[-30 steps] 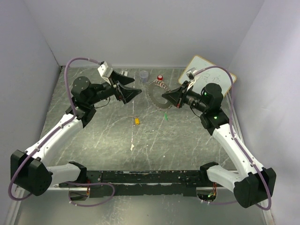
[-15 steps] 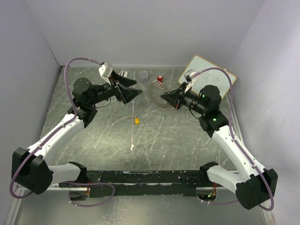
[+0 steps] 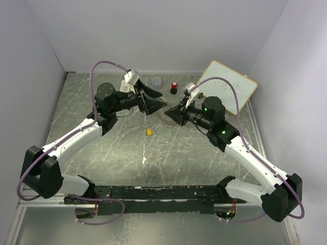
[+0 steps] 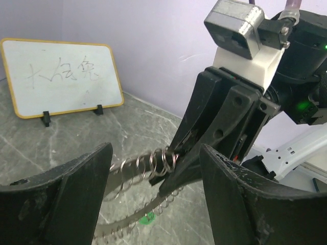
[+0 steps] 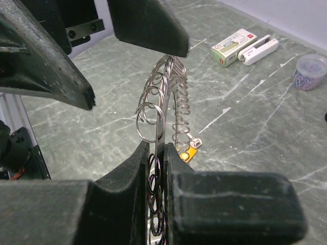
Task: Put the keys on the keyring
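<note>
clamps the keyring (image 5: pixel 153 104) by its thin rim in the right gripper (image 5: pixel 157 150), jaws pressed flat on the metal. holds it off the table (image 3: pixel 168 158), on edge, small loops fringing the rim. spreads the left gripper (image 4: pixel 155 151) wide, gripping nothing, a finger on either side of the ring's far arc; cannot tell whether touching. has the green key (image 4: pixel 148 217) on the table beneath the ring, the yellow key (image 3: pixel 148 132) near it, toward the bases. shows a whiteboard (image 4: pixel 61 76) at the back right, a cup (image 5: pixel 309 71) and a stapler (image 5: pixel 260 48) beyond.
</note>
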`<state>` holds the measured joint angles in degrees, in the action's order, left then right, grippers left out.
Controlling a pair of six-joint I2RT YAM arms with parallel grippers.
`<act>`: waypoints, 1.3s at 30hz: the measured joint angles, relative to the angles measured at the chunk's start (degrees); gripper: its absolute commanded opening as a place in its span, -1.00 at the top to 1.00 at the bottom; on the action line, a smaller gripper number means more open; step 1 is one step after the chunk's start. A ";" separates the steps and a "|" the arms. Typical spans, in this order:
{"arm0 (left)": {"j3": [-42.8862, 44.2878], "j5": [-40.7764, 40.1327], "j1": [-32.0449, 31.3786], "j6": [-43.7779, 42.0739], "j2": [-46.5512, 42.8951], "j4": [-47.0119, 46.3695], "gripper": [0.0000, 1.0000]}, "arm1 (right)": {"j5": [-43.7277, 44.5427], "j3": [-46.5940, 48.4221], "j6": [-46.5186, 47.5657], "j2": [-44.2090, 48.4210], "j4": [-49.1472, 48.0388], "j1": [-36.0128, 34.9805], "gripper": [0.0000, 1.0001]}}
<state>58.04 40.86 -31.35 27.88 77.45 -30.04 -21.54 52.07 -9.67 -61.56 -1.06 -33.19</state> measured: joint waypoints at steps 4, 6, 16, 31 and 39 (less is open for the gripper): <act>1.86 0.61 -1.38 0.04 2.01 -0.15 -0.50 | 1.16 0.11 0.52 -0.15 0.15 -1.60 1.00; 2.78 0.94 -1.70 0.04 2.95 -0.15 -0.47 | 1.64 0.33 0.66 -0.20 0.24 -1.88 1.00; 3.54 1.75 -2.34 0.52 3.39 -0.11 -0.41 | 4.83 2.78 0.26 -1.22 3.50 -2.21 1.00; 3.45 -1.92 -5.09 3.72 1.46 -3.45 -0.40 | 6.36 7.39 -1.84 -2.84 7.48 -2.62 1.00; 3.37 0.31 -6.64 7.69 0.02 -5.92 -0.40 | 8.04 7.43 -2.14 -2.56 6.51 -2.56 1.00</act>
<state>61.41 41.17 -38.00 35.57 77.47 -35.97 -13.50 59.51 -11.81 -64.12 5.45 -35.75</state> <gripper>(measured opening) 0.700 0.086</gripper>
